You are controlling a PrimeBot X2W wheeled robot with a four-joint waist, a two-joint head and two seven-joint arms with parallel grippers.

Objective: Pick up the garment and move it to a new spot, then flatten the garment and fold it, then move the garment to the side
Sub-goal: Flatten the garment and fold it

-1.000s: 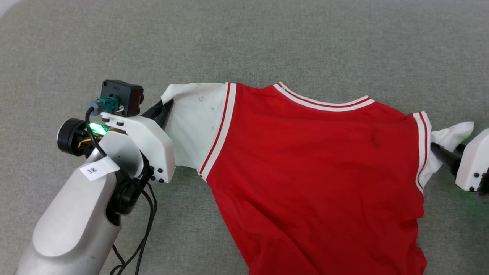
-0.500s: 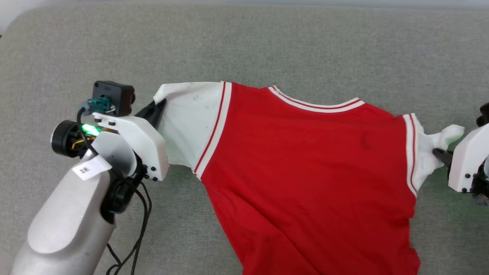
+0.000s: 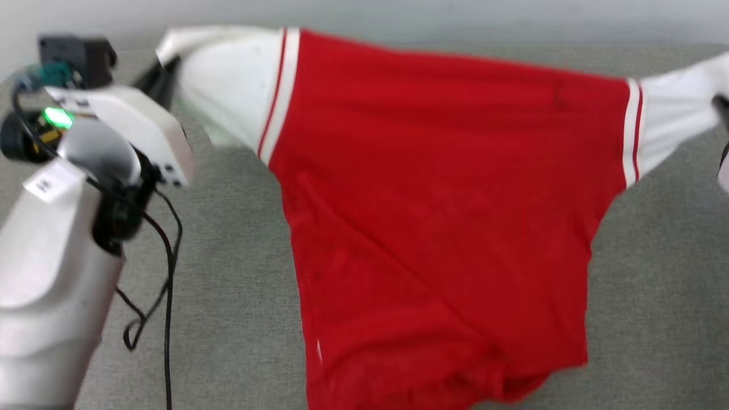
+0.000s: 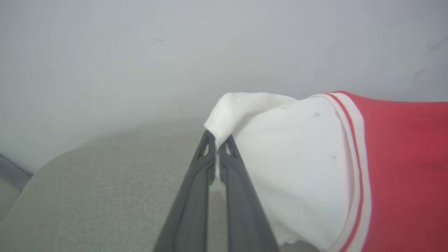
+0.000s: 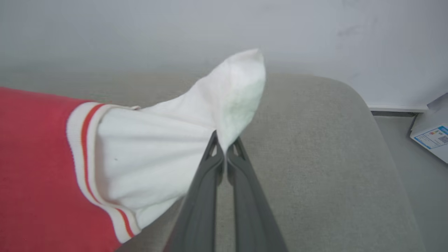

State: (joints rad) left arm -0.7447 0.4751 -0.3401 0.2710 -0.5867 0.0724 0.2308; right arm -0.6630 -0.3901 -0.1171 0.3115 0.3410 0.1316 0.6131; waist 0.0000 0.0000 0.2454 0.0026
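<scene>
The garment (image 3: pixel 444 188) hangs stretched out above the grey cushion (image 3: pixel 239 273), its lower hem (image 3: pixel 433 387) bunched toward the cushion's near side; whether it touches I can't tell. Only two corners carry it: the left gripper (image 4: pixel 217 145) is pinched tight on one white sleeve (image 4: pixel 280 157), the right gripper (image 5: pixel 225 143) on the other sleeve (image 5: pixel 168 147). Both bites look thin to me. If the arms spread wider, a corner may slip free and drop that side onto the cushion in a heap.
</scene>
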